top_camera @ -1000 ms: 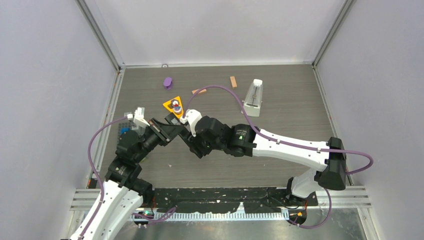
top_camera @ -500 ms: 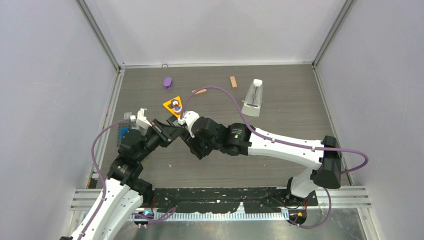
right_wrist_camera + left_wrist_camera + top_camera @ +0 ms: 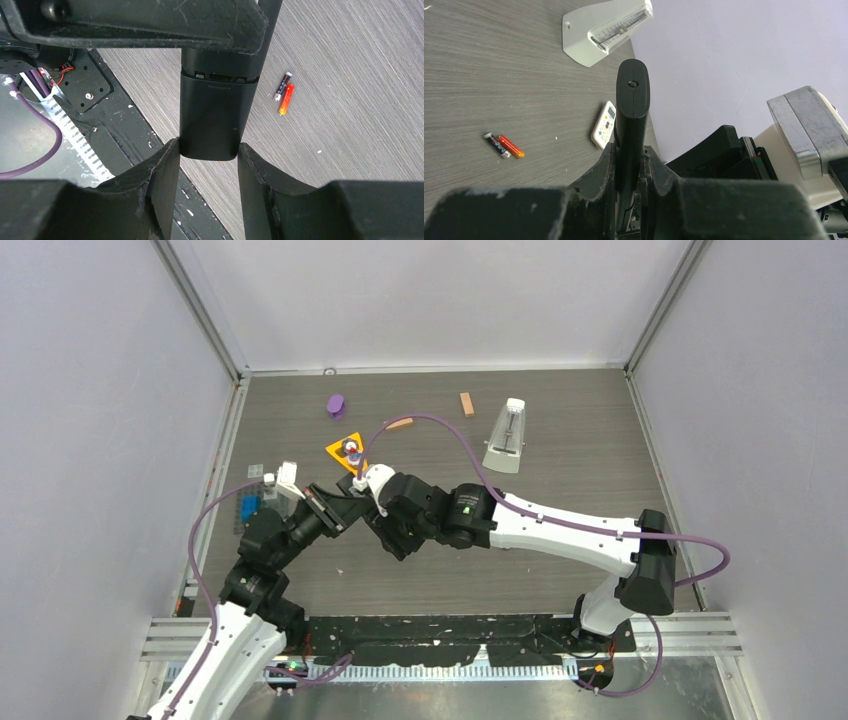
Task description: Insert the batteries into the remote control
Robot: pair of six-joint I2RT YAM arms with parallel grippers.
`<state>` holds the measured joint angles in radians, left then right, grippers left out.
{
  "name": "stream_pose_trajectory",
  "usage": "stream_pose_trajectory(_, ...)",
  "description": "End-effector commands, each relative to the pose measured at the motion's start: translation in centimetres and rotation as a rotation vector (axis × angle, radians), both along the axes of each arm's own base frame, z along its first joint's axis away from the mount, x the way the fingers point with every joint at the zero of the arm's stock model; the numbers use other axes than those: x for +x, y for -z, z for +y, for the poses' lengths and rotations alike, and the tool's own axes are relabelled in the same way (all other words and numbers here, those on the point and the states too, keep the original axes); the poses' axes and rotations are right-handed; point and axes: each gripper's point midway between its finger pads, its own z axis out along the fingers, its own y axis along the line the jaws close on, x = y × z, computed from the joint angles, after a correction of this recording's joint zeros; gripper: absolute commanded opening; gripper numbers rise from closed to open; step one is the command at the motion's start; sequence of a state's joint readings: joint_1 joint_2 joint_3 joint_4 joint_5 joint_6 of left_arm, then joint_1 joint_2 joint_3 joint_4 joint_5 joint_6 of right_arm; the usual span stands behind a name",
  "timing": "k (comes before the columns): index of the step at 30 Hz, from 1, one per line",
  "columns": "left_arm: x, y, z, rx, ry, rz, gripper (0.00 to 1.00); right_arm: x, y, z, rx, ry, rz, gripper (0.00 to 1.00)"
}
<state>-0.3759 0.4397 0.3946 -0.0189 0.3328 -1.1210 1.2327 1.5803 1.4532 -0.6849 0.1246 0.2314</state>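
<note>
- Our left gripper (image 3: 629, 161) clamps the black remote (image 3: 632, 100); our right gripper (image 3: 208, 150) pinches its cover (image 3: 215, 117) end.
- The batteries (image 3: 284, 93) lie side by side on the worktop (image 3: 350, 60), well apart from the remote.
- A crooked pull could jam the cover or twist the remote loose.

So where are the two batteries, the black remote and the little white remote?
batteries (image 3: 511, 147): left wrist view, on the red-orange one.
black remote (image 3: 632, 107): left wrist view, on the middle of its raised body.
white remote (image 3: 604, 125): left wrist view, on its keypad face.
</note>
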Motion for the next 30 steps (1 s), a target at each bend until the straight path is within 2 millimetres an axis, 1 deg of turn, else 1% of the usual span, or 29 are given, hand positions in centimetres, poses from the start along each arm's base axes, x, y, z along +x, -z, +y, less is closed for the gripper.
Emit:
stream_pose_trajectory(1,-2.8,-5.0,-1.7,-0.103,0.165,-0.167,0.0,0.9,-3.3,3.5,0.149,-0.012,-0.034,0.23)
stream_pose_trajectory(8,-2.6,-4.3,-1.7,-0.123,0.16,-0.113,0.0,1.9,-3.8,4.0,0.158,0.02,-0.061,0.25)
stream_pose_trajectory(12,-2.5,-4.1,-1.7,-0.137,0.158,-0.096,0.0,2.4,-4.2,4.2,0.17,0.036,-0.078,0.29)
stream_pose_trajectory(15,-2.5,-3.8,-1.7,-0.138,0.157,-0.088,0.0,2.8,-4.2,4.3,0.166,0.051,-0.089,0.34)
stream_pose_trajectory(23,-2.2,-3.0,-1.6,-0.136,0.136,-0.054,0.0,3.6,-3.8,4.5,0.148,0.079,-0.112,0.41)
stream_pose_trajectory(30,-1.8,-1.8,-1.5,-0.134,0.116,-0.008,0.0,4.0,-3.7,4.5,0.144,0.091,-0.118,0.45)
